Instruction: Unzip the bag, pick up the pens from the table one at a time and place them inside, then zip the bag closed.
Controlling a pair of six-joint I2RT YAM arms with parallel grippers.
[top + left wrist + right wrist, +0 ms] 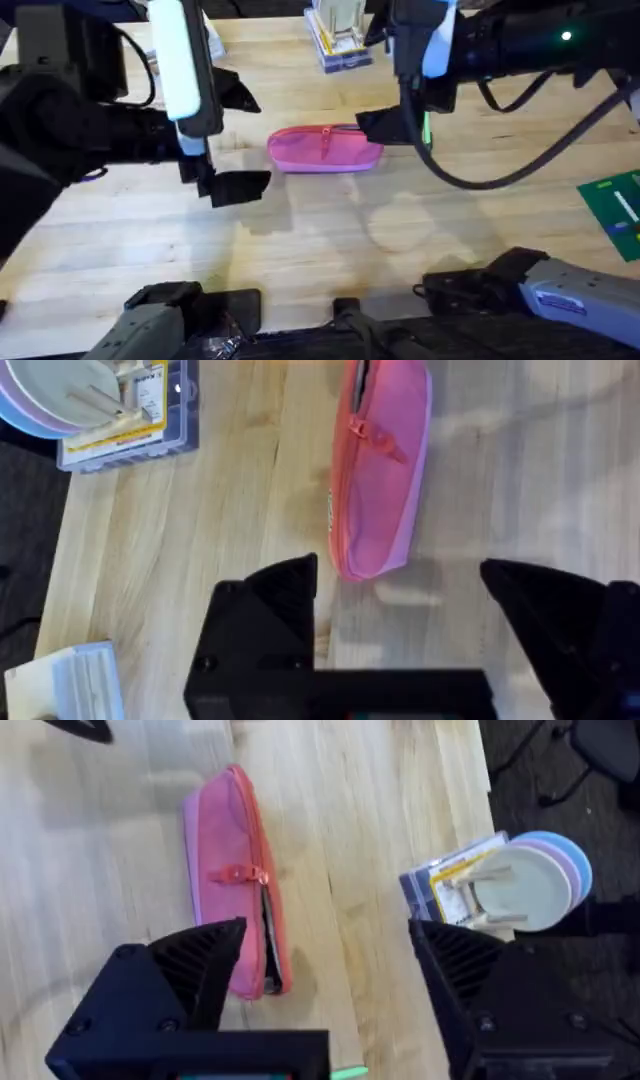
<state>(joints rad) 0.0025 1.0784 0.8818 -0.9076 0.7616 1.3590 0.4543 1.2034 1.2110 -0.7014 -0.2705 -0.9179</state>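
Pouch (325,149) partly unzipped in right wrist view, green pen (348,1072) tip there, both tools (400,595) (325,950) spread.

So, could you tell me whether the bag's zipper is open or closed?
Partly open: the bag gapes darkly from its pull tab to the near end.

Bright even light, soft shadows, arms sharp.

Bare table (330,230) on the near side of the bag (325,149), open between left gripper (228,140) and right gripper (385,125). Beyond right gripper, blocked by a clear box (335,45).
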